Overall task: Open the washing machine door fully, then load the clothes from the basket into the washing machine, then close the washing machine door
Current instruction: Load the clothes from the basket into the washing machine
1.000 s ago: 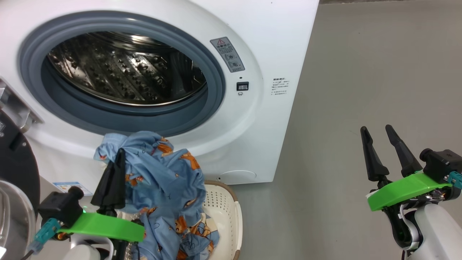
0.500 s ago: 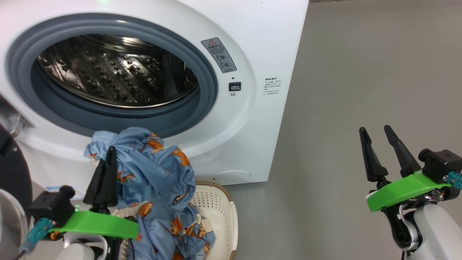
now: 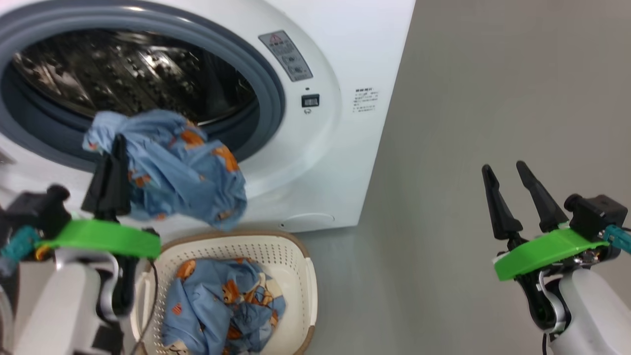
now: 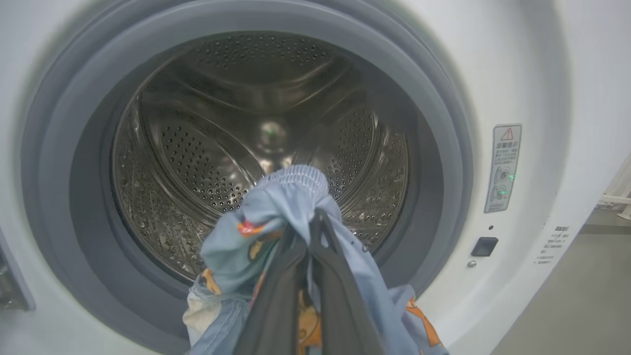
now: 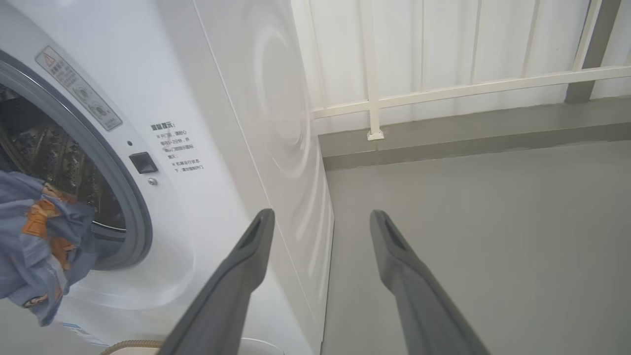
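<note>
We see one basket on the floor below the washing machine, with a heap of bear-print clothes in it. Our left tool is clenched on one garment, held before the drum mouth. Our right tool stands spread, gripping nothing.

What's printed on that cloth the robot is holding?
Orange-brown cartoon bears on light blue cloth; clearest in the head view.
</note>
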`<state>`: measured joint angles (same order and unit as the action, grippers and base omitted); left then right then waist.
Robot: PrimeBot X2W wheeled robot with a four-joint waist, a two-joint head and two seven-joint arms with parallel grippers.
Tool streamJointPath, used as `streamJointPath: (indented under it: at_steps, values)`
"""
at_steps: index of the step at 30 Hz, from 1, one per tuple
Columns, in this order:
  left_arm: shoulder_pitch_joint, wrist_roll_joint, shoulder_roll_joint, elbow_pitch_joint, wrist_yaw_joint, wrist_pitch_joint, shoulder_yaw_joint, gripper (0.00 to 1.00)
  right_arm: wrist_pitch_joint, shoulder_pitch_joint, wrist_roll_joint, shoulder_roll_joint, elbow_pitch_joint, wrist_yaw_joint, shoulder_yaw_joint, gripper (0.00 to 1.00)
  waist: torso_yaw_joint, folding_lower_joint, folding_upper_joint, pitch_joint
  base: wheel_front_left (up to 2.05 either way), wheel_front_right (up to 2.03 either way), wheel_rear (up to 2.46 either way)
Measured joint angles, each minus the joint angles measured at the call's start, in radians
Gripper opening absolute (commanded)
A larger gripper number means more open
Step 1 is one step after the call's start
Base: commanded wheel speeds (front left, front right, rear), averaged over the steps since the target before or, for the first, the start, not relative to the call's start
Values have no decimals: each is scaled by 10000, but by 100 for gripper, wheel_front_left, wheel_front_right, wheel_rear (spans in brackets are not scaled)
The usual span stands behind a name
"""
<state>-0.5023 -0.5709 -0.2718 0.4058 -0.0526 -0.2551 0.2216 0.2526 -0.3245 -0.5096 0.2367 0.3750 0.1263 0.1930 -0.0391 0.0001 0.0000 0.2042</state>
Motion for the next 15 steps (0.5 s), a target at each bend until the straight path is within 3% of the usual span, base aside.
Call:
streamJointPath:
  at_steps: [15]
  values:
    - [-4055,-73,-234,3611,-625,-2,-616,0,0,-1021,186,-234,-477,0,27,100,-642,2,0,1966,0,0,0]
